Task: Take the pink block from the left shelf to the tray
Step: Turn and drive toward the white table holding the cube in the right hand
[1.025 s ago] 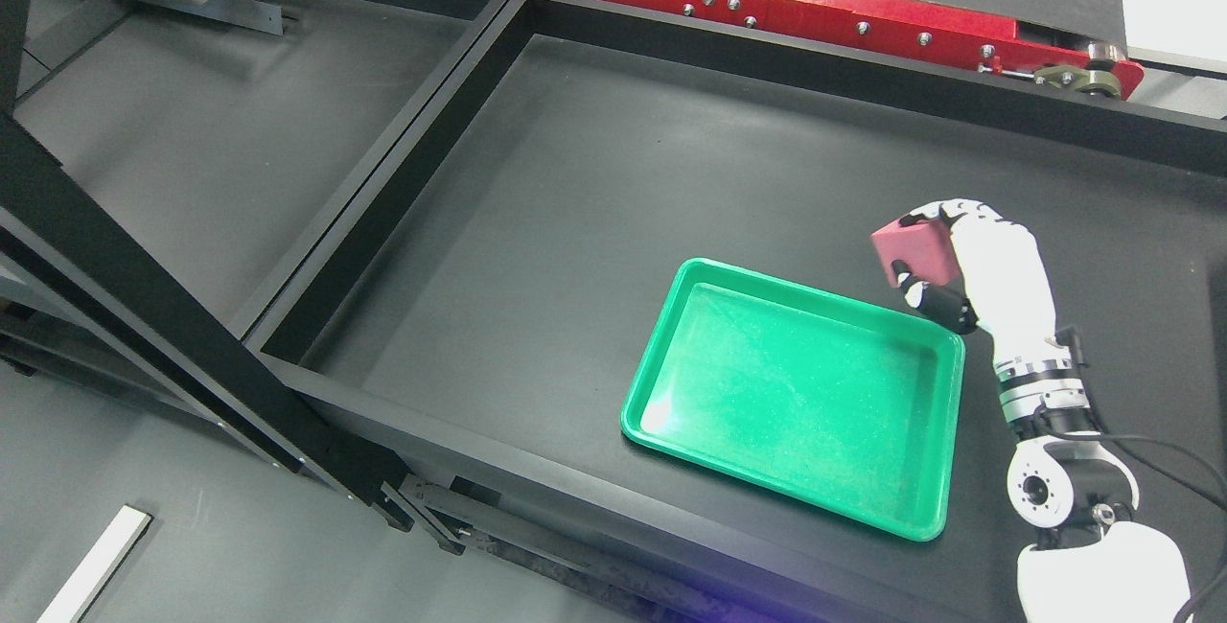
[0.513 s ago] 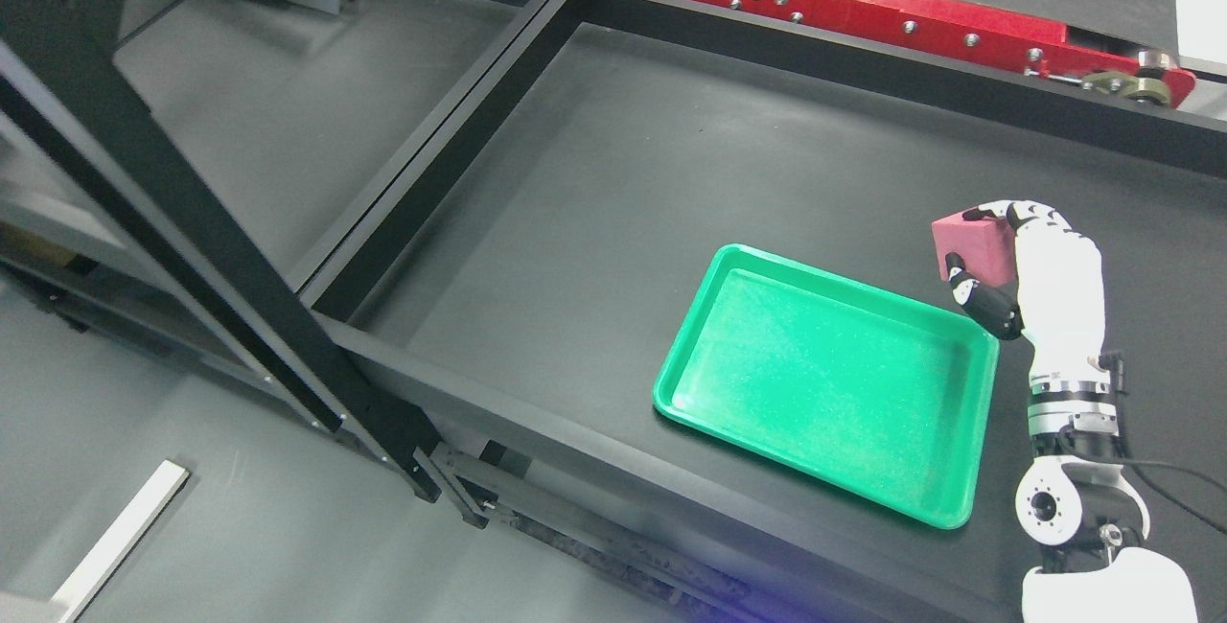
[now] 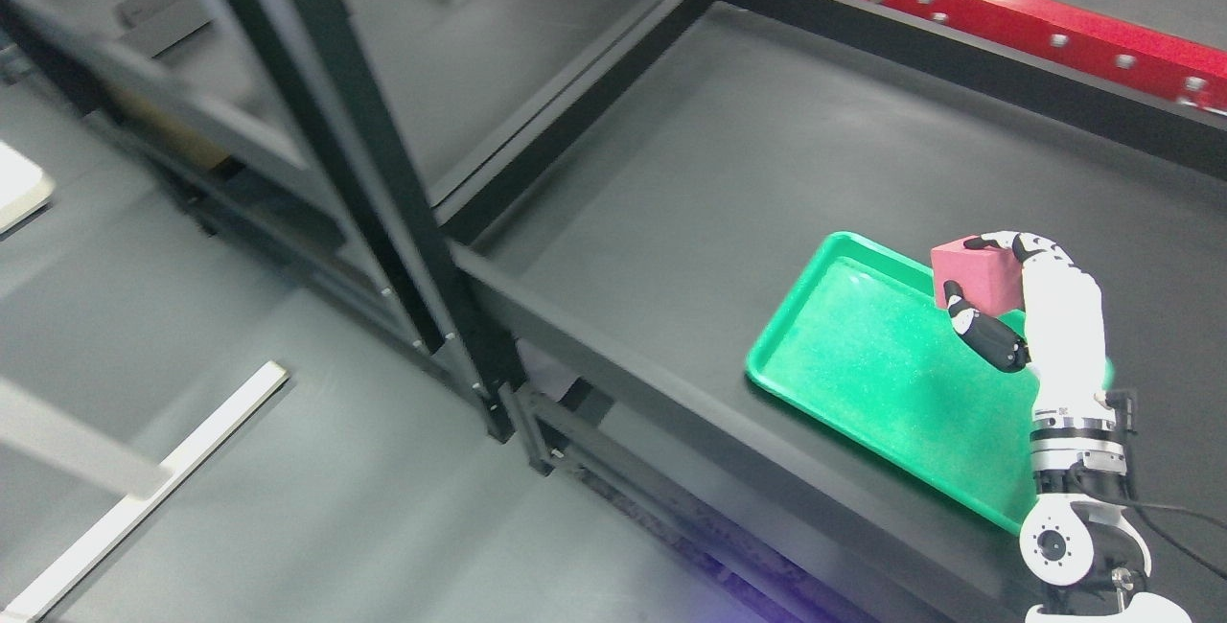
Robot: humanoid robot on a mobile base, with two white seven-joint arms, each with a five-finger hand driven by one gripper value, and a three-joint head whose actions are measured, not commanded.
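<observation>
Robot hand, right (image 3: 997, 302): white casing, dark fingertips, fingers clamped on the pink block (image 3: 976, 276), thumb low on the near face, other fingers hooked over the top edge. Pink block: held in the air, tilted, over the far right part of the green tray (image 3: 863, 355); not touching the tray floor as far as can be seen. Green tray: shallow, raised rim, nothing in it, lying on the dark counter (image 3: 729, 163) close to the counter's front edge; its right end is partly hidden behind the forearm. Left arm: not visible. Black shelf frame (image 3: 383, 192): upright and crossbars to the left, well apart from the work. Step in hand, judged: carrying the gripped block over the tray. Handling notes: keep the block gripped and held up while the robot turns. Risk: releasing from height or near the rim could let the block tumble or bounce out onto the counter.
</observation>
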